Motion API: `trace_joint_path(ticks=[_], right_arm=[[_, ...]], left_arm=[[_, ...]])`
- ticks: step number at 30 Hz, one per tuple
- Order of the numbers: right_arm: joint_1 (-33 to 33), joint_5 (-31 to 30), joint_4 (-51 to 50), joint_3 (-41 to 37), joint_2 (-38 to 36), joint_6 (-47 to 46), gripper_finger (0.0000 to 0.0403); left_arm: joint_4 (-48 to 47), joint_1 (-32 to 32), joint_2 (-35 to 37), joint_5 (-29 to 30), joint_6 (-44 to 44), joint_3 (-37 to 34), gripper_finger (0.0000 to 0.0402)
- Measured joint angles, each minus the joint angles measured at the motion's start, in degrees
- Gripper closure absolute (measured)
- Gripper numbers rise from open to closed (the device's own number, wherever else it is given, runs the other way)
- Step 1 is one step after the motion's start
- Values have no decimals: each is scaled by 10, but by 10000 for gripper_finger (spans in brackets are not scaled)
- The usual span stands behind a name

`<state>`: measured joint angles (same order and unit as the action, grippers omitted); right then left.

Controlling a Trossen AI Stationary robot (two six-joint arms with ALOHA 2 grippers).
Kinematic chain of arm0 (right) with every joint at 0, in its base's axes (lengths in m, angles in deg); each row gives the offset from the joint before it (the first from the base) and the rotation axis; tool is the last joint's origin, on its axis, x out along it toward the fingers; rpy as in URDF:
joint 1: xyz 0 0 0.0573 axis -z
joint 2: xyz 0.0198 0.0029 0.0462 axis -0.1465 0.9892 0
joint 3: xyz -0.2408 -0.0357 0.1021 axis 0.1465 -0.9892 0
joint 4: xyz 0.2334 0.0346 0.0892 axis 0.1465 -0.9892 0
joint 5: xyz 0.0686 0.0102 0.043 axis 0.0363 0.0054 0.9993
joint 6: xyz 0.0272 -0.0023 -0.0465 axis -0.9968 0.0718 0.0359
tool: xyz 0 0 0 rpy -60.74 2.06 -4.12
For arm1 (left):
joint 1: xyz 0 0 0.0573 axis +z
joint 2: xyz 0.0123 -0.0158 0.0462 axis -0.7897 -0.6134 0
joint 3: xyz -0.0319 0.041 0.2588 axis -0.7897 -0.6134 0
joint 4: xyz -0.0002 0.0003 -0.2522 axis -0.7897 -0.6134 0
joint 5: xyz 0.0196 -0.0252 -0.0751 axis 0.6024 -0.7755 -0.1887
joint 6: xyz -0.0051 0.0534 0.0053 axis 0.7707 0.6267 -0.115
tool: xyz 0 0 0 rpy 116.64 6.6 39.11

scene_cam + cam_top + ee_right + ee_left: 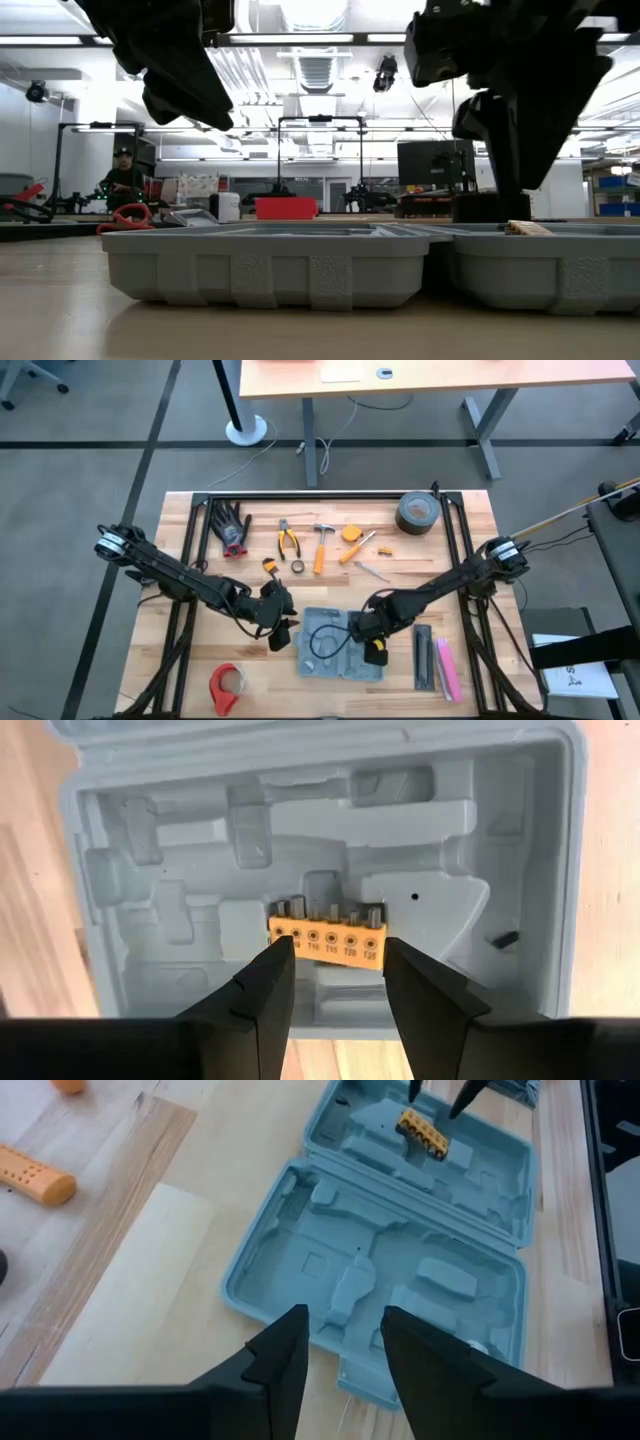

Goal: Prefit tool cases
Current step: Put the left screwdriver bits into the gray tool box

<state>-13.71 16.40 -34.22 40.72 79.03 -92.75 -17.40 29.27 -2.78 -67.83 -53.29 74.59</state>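
From above, the open tool case [340, 643] lies flat near the table's front edge, its long axis running left to right, with the right tool [374, 651] over its right half and the left tool [283, 632] just off its left edge. Level across the table, the right tool [492, 205] points down above the case's tray [270, 262]. In the right wrist view its fingers [262, 988] stand part open, above the orange bit holder [325, 937] that lies crosswise in the tray; they do not grip it, and the left tool [340, 1355] is part open and empty.
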Motion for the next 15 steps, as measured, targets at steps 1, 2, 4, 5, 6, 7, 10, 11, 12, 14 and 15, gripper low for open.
trace_joint_path(ticks=[1,2,4,5,6,7,10,11,12,14,15], right_arm=[[-6,-8,-1,1,0,-10,268],[-10,-13,-2,4,0,-16,267],[-21,-24,-2,13,0,-32,265],[-25,-28,-7,18,0,-39,264],[-29,-30,-16,23,0,-42,264],[-33,-34,-23,28,0,-45,264],[-39,-41,-29,37,0,-52,267],[-40,-41,-33,38,0,-56,268],[-40,-43,-37,38,0,-61,270],[-40,-46,-41,38,0,-71,272],[-40,-52,-44,38,0,-73,272]], left_arm=[[0,0,0,0,0,0,263],[0,0,0,0,0,0,262],[0,0,0,1,1,0,260],[0,0,1,4,4,0,259],[0,0,3,10,9,0,259],[-2,0,7,18,14,0,258],[-9,0,26,35,24,0,258],[-9,0,34,40,26,0,259],[-9,0,43,43,30,0,260],[-14,-1,59,46,31,0,262],[-17,-2,67,46,31,0,263]])
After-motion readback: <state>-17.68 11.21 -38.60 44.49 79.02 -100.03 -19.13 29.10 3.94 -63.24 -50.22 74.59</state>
